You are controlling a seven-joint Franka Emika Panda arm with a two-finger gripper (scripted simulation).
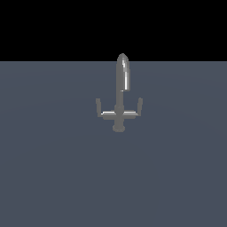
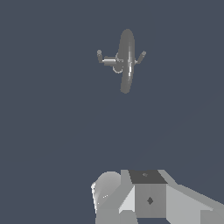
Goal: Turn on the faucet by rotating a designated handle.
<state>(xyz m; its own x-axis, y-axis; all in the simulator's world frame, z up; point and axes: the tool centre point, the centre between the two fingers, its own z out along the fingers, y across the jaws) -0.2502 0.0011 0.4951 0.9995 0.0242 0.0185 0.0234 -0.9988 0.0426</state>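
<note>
The faucet (image 1: 119,95) stands alone on a flat blue-grey worktop (image 1: 53,177), a little above the centre of the exterior view. It is grey and metallic, with a tall spout (image 1: 123,73) whose rounded tip reaches just above the line where the worktop meets the black background. A bright highlight runs down the spout on the exterior view's right. Below the spout, a crossbar (image 1: 119,114) runs level to both sides of the stem and ends in 2 short upturned tabs, 1 on the exterior view's left (image 1: 98,106) and 1 on the exterior view's right (image 1: 139,105). Both tabs lean slightly outward. A small round base (image 1: 118,128) sits under the stem, touching the worktop.

No robot arm shows in the exterior view.

In the wrist view the faucet (image 2: 124,59) appears from above, well apart from the grey and white blocky parts of the robot's hand (image 2: 144,197) at the lower edge. The spout reads as a long oval, with the crossbar and both tabs sticking out to either side.

The fingertips of the claw are out of sight, so I cannot tell whether it is released or clenched. Nothing is visibly touching the faucet.

No brand, label or writing can be read on the faucet or the robot parts.
</note>
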